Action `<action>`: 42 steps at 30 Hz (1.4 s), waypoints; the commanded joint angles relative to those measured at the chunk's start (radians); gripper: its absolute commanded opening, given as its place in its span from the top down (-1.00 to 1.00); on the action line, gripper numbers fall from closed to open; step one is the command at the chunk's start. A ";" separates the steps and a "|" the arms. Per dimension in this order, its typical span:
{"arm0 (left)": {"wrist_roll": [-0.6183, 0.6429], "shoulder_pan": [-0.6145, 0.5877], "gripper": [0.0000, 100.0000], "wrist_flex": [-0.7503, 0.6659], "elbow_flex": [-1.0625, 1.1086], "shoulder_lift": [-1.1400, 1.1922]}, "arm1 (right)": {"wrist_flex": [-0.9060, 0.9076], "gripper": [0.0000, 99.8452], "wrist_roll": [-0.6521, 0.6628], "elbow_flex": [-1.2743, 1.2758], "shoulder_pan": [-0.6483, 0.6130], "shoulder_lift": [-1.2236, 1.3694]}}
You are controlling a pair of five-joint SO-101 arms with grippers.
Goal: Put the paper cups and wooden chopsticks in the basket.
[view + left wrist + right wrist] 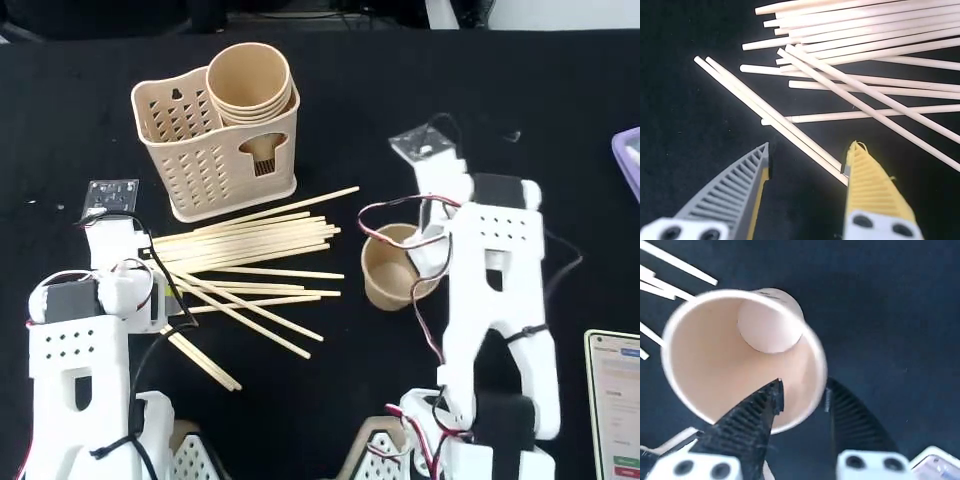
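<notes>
A beige slotted basket (200, 160) stands at the back left with a stack of paper cups (250, 82) inside it. Several wooden chopsticks (250, 262) lie scattered in front of it. My left gripper (807, 152) hangs open just above them, a pair of chopsticks (765, 107) running slantwise between its fingertips. The left arm (105, 290) stands at the front left. My right gripper (802, 390) is closing on an upright paper cup (740, 355), one finger inside its rim and one outside. In the high view that cup (385, 265) is right of the chopsticks.
The table is covered in black cloth (330, 110). A purple object (628, 155) sits at the right edge and a screen device (612, 400) at the front right. The right arm (495, 300) stands between the cup and that device.
</notes>
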 commanded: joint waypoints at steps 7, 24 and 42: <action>0.006 -0.013 0.51 -0.014 -0.059 -0.015 | -0.150 0.79 -0.061 -0.033 -0.029 0.001; 0.005 -0.012 0.51 -0.014 -0.061 -0.015 | -0.109 0.98 -0.064 -0.076 -0.034 -0.308; 0.005 -0.012 0.51 -0.034 -0.050 -0.015 | -0.133 0.98 -0.345 -0.924 -0.470 -0.134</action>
